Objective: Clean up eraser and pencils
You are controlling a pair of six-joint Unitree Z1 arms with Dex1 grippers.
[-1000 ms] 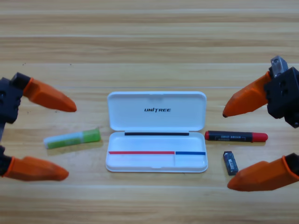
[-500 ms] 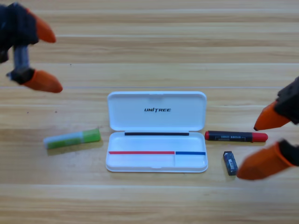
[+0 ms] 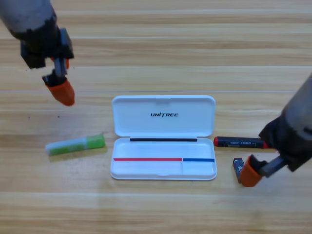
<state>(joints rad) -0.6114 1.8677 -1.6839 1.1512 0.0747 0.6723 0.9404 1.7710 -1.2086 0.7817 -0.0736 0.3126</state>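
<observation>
The white case [image 3: 163, 138] lies open at the centre of the wooden table [image 3: 161, 48], lid folded toward the far side, tray toward the near side.

The right gripper [image 3: 250, 171] points down at the near right of the case, its orange tip in line with the eraser [image 3: 237, 168]; whether it is touching the eraser or clear of it cannot be told. Its jaws are apart, though from this view only one orange tip shows. The eraser lies on the table just right of the tray's near right corner. The black pencil [image 3: 240, 142] lies just beyond it, its red end hidden under the right arm.

The left gripper [image 3: 62, 91] hangs far left of the case, well apart from the green-ended pencil [image 3: 75, 145], which lies on the table left of the tray. Its jaws are likewise apart.

Risks from this position:
- The eraser is small and low; an off-centre closing may push it away instead of gripping it.
- The arm crowds the black pencil and may knock or roll it.
- A descent too close to the case may strike the tray and shift it.
</observation>
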